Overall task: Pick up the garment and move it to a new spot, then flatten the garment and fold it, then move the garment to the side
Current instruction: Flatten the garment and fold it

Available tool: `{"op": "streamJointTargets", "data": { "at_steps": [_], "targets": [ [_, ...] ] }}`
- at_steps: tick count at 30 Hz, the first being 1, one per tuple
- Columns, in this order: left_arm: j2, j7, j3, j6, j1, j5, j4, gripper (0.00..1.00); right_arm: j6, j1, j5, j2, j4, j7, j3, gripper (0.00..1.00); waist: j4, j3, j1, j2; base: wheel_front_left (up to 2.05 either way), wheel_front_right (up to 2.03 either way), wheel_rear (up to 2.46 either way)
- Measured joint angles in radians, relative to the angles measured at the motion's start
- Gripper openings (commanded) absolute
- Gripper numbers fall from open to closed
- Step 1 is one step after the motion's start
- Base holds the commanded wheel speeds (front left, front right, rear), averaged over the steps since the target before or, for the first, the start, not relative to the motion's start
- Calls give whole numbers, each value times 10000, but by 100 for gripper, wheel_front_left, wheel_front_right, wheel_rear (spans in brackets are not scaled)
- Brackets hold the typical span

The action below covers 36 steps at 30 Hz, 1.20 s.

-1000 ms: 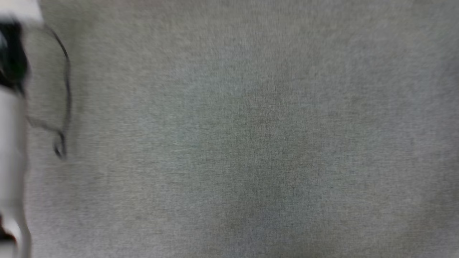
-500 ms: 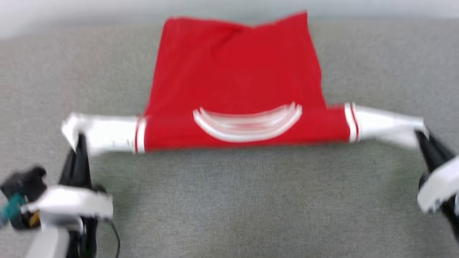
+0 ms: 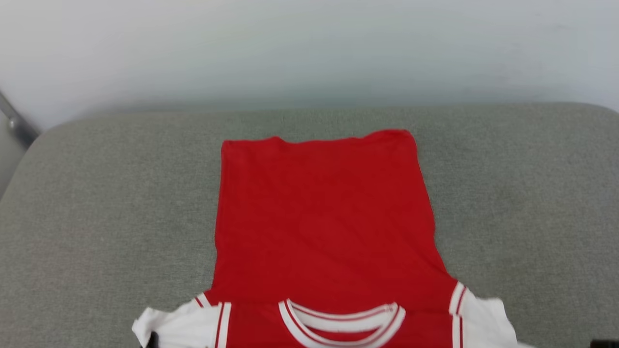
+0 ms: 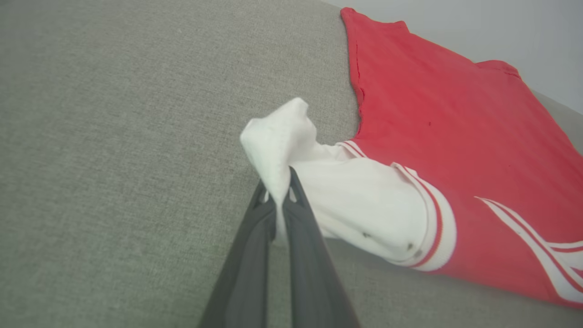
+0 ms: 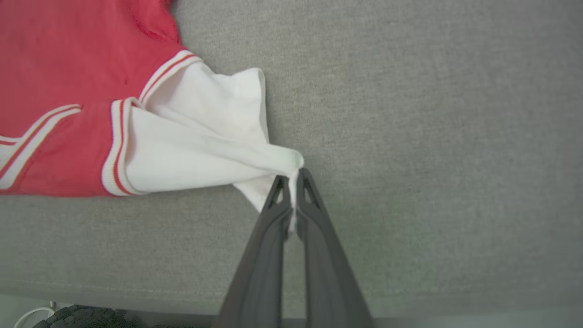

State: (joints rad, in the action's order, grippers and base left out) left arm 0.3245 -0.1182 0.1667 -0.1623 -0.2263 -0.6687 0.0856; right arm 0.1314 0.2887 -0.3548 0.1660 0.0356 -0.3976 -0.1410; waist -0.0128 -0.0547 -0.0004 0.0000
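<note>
The garment (image 3: pixel 324 227) is a red shirt with white sleeves, spread flat on the grey cushion, plain side up. Its striped collar is nearest me and its hem is farthest. In the left wrist view my left gripper (image 4: pixel 278 196) is shut on the bunched tip of one white sleeve (image 4: pixel 282 136), lifted slightly off the fabric. My right gripper (image 5: pixel 294 187) is shut on the tip of the other white sleeve (image 5: pixel 196 146), pulling it out sideways from the red body (image 5: pixel 59 54). Both sleeves stretch away from the shirt's shoulders.
The grey fabric surface (image 3: pixel 96 217) runs wide on both sides of the shirt, with a pale wall (image 3: pixel 309 48) behind it. A metal bar (image 3: pixel 14 123) slants at the far left. The right wrist view shows the cushion's near edge, with a white cable (image 5: pixel 32 314) below it.
The head camera has tilted up from bare grey fabric to the shirt and the wall, so the arms have dropped below the picture. Both grippers still pinch the sleeves.
</note>
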Motion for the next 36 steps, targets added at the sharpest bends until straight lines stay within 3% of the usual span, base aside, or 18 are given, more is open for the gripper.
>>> {"op": "streamJointTargets", "data": {
  "at_steps": [1, 2, 3, 4, 11, 15, 20, 27, 36],
  "targets": [
    [-27, 8, 50, -6, -146, 0, 56, 0, 0, 223, 92, -33, -115, 10, -12, 4, 18, 106, 0, 0, 0, 0, 0],
    [-36, 12, 121, -13, -243, 33, 142, 0, 0, 431, 144, -65, -284, 19, -33, 18, 37, 209, 0, 0, 0, 0, 0],
    [-50, 4, 184, -23, -305, 61, 219, 0, 0, 610, 176, -105, -454, 13, -75, 47, 55, 306, 0, 0, 0, 0, 0],
    [-73, -42, 221, -17, -347, 61, 311, 0, 0, 743, 232, -125, -575, 10, -67, 100, 79, 390, 0, 0, 0, 0, 0],
    [-128, -263, 407, 125, -298, 221, 360, 0, -4, 388, 188, -291, -320, 454, -257, 100, 204, 609, 1, 0, 0, 0, 0],
    [-92, -336, 408, 121, -140, 253, 144, 0, -6, -898, 240, -265, -265, 545, -688, 100, 193, 547, 3, 0, 0, 0, 0],
    [44, -357, 508, 134, 476, 520, -439, 0, -6, -3360, 161, -203, -1453, 336, -982, 100, 276, 22, 5, 0, 0, 0, 0],
    [-134, -405, 982, 531, 1862, 767, -1120, 0, -6, -7041, 121, 351, -3749, -807, -1095, 100, 805, -1151, 6, 0, 0, 0, 0],
    [-522, -700, 1593, 928, 3192, 1129, -1361, 0, -6, -10484, 650, 660, -5662, -3578, -1030, 100, 1890, -2677, 7, 0, 0, 0, 0]
  ]
}}
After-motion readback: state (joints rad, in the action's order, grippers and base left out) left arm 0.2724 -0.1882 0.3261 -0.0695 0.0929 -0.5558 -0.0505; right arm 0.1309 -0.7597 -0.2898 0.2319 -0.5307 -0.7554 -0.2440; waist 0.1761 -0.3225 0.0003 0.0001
